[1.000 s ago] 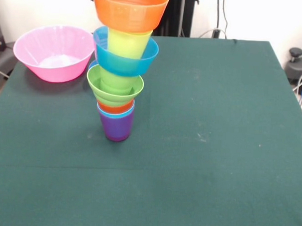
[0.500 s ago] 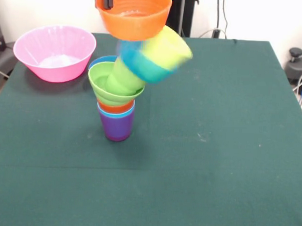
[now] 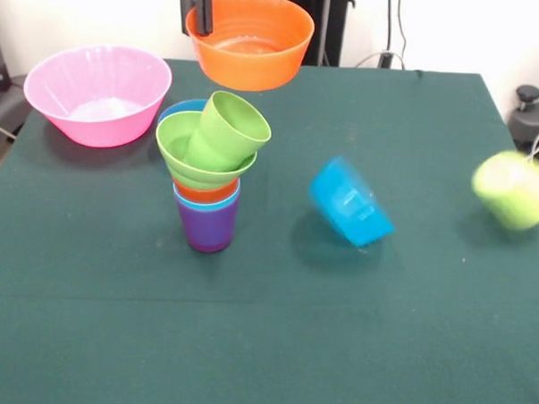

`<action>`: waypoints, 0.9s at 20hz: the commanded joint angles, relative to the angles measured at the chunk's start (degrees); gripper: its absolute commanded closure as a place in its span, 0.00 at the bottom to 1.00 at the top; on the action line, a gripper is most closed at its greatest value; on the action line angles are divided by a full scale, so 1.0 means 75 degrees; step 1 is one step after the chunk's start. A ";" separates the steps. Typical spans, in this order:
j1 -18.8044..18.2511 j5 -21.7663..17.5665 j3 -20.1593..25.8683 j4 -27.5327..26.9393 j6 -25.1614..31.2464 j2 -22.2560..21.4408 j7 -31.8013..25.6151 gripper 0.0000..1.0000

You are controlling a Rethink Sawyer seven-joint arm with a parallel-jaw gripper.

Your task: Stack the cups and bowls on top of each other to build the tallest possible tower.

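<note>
Gripping the orange bowl (image 3: 250,40) by its rim, the gripper (image 3: 199,11) holds it above the tower (image 3: 208,181). A blue bowl (image 3: 350,205) and yellow-green cup (image 3: 513,190) tumble; the tilted green cup (image 3: 228,130) could slip next.

gripper (image 3: 200,16) at top edge, roughly 11 o'clock from frame centre. Only the dark finger tips show, pointing down at a slant. Fingers clamped on the rim of the orange bowl (image 3: 251,40), one inside the wall and one outside, at the bowl's 9 o'clock side. Bowl hangs level. Arm itself out of frame.
</note>
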 commanded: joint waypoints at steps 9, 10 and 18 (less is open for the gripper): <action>0.0228 -0.0403 -0.0162 0.0211 0.0165 0.0199 0.0011 1.00; 0.0214 -0.0401 -0.0152 0.0203 0.0163 0.0207 0.0004 1.00; 0.0168 -0.0370 -0.0082 0.0182 0.0200 0.0211 -0.0037 1.00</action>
